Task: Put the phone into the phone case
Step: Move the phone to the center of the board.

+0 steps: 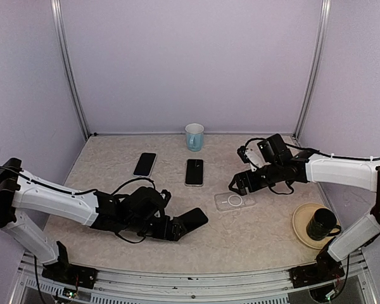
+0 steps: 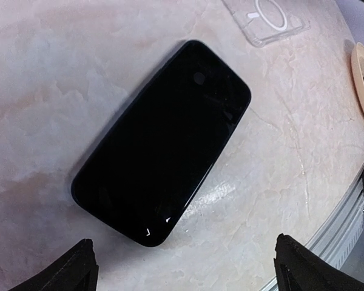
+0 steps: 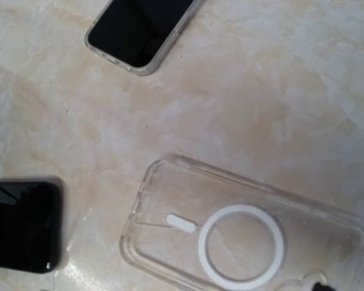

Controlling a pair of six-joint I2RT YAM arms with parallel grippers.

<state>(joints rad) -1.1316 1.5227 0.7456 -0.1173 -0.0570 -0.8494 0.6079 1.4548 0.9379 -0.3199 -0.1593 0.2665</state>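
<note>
Stiff, glossy phone [image 2: 164, 142] lies flat, probably slippery; pinch its long edges. Left end effector [image 2: 185, 265] spread wide over it, right end effector [image 1: 239, 183] wide near the thin, clear phone case [image 3: 242, 236]

The marbled worktop [image 1: 114, 183] bears a black phone [image 1: 191, 220] near the front; a second phone [image 1: 145, 164] and third phone [image 1: 194, 171] lie farther back; a clear case [image 1: 234, 201], pale cup [image 1: 194, 137] and tan saucer [image 1: 302, 233] too.

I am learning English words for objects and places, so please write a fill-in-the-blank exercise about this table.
1. The case has no phone in it; it is ___.
2. The dark mug stands on a ___.
3. The number of phones on the table is ___.
Missing words: empty; plate; three.
</note>
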